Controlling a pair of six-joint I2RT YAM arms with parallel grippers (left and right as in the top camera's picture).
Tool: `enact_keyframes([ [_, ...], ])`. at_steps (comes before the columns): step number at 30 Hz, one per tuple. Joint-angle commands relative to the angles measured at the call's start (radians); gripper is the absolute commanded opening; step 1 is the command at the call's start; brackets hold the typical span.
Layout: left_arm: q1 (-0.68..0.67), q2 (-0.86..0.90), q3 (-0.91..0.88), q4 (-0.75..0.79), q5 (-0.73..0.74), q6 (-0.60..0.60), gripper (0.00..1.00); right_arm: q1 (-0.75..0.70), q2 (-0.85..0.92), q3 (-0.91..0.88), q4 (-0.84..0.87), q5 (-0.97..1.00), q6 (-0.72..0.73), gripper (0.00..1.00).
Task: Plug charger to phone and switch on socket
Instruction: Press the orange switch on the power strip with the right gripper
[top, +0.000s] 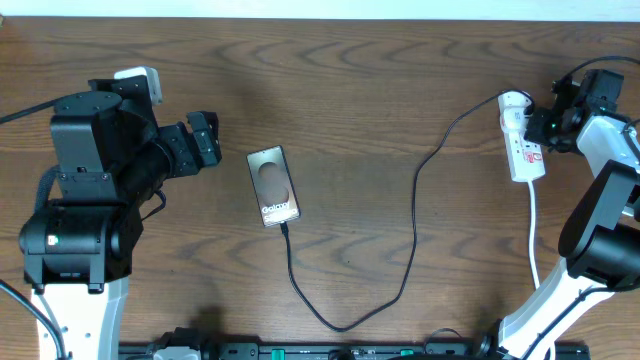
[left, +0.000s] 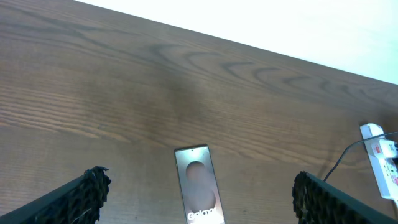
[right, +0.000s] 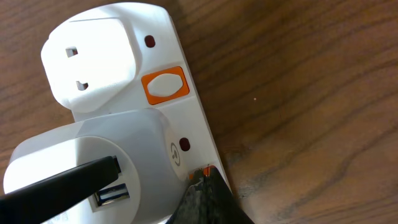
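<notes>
While the right gripper (right: 208, 194), shut tight and empty, sits at the socket's (right: 189, 121) switch (right: 197, 175), the wide-open left gripper (top: 207, 138) is far off

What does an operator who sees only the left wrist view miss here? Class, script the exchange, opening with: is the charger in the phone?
Observer: In the overhead view, the charger's tip meets the phone's near end, and it looks plugged in.
Operator: Where is the right gripper?
Observer: The right gripper is shut, its tip at the power strip's edge, beside a white adapter.
Operator: What feeds the cable?
Observer: That adapter, seated in the strip. The black cable leaves its face.
</notes>
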Motion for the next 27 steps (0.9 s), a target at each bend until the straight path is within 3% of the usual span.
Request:
enact_keyframes([
  [1, 0.004, 0.005, -0.001, -0.003, -0.003, -0.001, 0.96, 0.088, 0.033, -0.046, -0.040, -0.168, -0.015, 0.01],
  [27, 0.004, 0.005, -0.001, -0.003, -0.003, -0.001, 0.96, 0.089, 0.048, -0.046, -0.027, -0.293, 0.210, 0.01],
])
